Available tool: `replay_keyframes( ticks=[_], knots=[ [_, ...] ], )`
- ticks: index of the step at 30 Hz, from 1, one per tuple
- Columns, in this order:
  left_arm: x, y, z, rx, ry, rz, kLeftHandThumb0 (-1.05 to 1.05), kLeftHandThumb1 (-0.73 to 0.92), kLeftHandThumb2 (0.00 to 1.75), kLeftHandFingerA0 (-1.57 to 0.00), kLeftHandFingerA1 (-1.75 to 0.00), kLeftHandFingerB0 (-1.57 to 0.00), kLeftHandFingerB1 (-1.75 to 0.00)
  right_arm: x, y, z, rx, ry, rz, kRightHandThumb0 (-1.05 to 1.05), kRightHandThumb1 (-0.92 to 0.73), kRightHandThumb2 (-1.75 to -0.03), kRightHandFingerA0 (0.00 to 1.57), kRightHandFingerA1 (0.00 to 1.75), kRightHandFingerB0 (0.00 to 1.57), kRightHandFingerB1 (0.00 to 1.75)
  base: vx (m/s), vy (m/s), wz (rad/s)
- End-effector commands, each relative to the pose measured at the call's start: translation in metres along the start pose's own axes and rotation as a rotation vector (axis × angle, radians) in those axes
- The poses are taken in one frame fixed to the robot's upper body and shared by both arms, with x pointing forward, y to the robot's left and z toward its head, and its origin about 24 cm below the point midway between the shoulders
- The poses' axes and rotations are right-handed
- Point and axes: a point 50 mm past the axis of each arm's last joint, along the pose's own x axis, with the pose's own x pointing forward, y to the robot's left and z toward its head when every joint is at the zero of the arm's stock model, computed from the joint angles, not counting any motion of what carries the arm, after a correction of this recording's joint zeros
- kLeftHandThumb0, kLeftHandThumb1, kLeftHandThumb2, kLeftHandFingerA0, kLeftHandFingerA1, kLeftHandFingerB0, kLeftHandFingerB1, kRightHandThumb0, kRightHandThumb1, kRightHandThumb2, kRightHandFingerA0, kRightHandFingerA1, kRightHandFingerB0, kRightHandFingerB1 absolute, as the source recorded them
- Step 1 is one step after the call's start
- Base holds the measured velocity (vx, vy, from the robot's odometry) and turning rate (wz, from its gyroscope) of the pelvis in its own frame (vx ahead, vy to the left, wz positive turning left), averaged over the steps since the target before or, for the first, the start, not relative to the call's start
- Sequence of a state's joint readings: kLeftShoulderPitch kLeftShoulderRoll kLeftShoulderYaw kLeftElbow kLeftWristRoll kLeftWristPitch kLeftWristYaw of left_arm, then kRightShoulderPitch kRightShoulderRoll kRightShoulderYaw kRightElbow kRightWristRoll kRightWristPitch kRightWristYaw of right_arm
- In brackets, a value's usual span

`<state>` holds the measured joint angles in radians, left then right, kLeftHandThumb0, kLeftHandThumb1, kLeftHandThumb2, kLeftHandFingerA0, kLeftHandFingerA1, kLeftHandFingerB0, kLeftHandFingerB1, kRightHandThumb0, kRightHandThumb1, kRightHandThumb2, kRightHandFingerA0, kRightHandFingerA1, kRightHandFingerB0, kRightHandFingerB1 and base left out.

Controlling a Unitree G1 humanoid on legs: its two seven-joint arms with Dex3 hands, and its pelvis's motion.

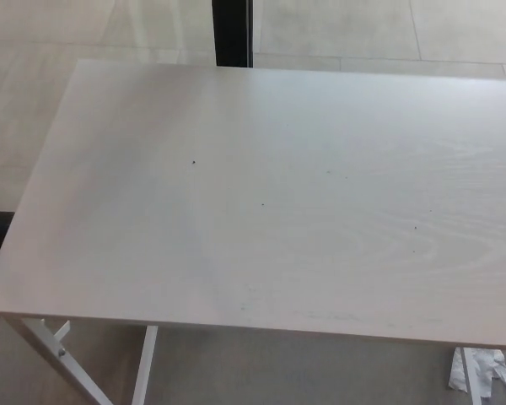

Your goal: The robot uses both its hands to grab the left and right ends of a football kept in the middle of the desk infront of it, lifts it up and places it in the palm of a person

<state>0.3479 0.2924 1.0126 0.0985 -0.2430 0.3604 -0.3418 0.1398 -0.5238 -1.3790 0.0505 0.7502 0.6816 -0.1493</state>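
In the head view the pale table [261, 202] is bare: no football, person or palm shows, and neither hand is in frame, so their state cannot be told. A crumpled scrap [482, 373] lies on the floor.

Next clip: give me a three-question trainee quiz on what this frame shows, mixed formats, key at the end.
1. True or false: a football lies on the desk.
2. Multiple choice: how many robot hands show? A) none B) one C) two
3. Fill in: the crumpled white scrap lies on the floor under the desk's near ____ corner.

Key: 1 false; 2 A; 3 right. The black post stands beyond the far edge.
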Motion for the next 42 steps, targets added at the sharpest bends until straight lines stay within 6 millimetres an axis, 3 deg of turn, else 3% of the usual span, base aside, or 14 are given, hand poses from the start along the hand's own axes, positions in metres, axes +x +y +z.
replay_keyframes(
  ticks=[1,2,3,4,11,27,33,42],
  knots=[
    [-0.016,0.058,-0.021,-0.152,-0.046,0.236,-0.66,0.66,0.97,-0.38,-0.55,-0.2,-0.46,0.032,-0.031,-0.007,0.174,-0.029,-0.472,-0.51,-0.83,-0.61,0.65,1.75,0.39,1.58,0.0,0.0,0.0],
    [-0.02,0.056,-0.058,-0.171,0.069,0.242,-0.67,0.64,0.95,-0.35,-0.54,-0.17,-0.46,0.027,-0.044,-0.025,0.158,0.001,-0.5,-0.55,-0.66,-1.05,1.08,1.34,0.58,0.91,0.0,0.0,0.0],
    [-0.026,0.057,-0.073,-0.146,0.123,0.251,-0.68,0.64,0.96,-0.37,-0.54,-0.17,-0.46,0.025,-0.052,-0.039,0.072,0.027,-0.545,-0.51,-0.8,-0.64,0.99,1.75,0.57,1.04,0.0,0.0,0.0],
    [-0.029,0.058,-0.084,-0.132,0.183,0.26,-0.67,0.65,0.96,-0.38,-0.54,-0.18,-0.47,0.022,-0.072,-0.053,0.041,0.098,-0.61,-0.5,-0.74,-0.62,0.93,1.75,0.43,0.82,0.0,0.0,0.0],
    [-0.034,0.062,-0.087,-0.109,0.195,0.244,-0.67,0.65,0.96,-0.38,-0.54,-0.18,-0.47,0.02,-0.09,-0.041,0.021,0.087,-0.645,-0.5,-0.74,-0.62,0.93,1.75,0.43,0.82,0.0,0.0,0.0],
    [-0.004,0.031,-0.08,-0.145,0.129,0.215,-0.67,0.65,0.96,-0.38,-0.54,-0.18,-0.47,0.037,-0.07,-0.051,0.089,0.077,-0.65,-0.5,-0.74,-0.62,0.93,1.75,0.43,0.82,0.0,0.0,0.0],
    [-0.003,0.03,-0.077,-0.153,0.114,0.215,-0.67,0.65,0.96,-0.38,-0.54,-0.18,-0.47,0.041,-0.064,-0.048,0.099,0.069,-0.646,-0.5,-0.74,-0.62,0.93,1.75,0.43,0.82,0.0,0.0,0.0],
    [-0.014,0.042,-0.079,-0.115,0.123,0.204,-0.67,0.65,0.96,-0.38,-0.54,-0.18,-0.47,0.031,-0.092,-0.043,0.073,0.067,-0.679,-0.5,-0.74,-0.62,0.93,1.75,0.43,0.82,0.0,0.0,0.0]
  ],
)
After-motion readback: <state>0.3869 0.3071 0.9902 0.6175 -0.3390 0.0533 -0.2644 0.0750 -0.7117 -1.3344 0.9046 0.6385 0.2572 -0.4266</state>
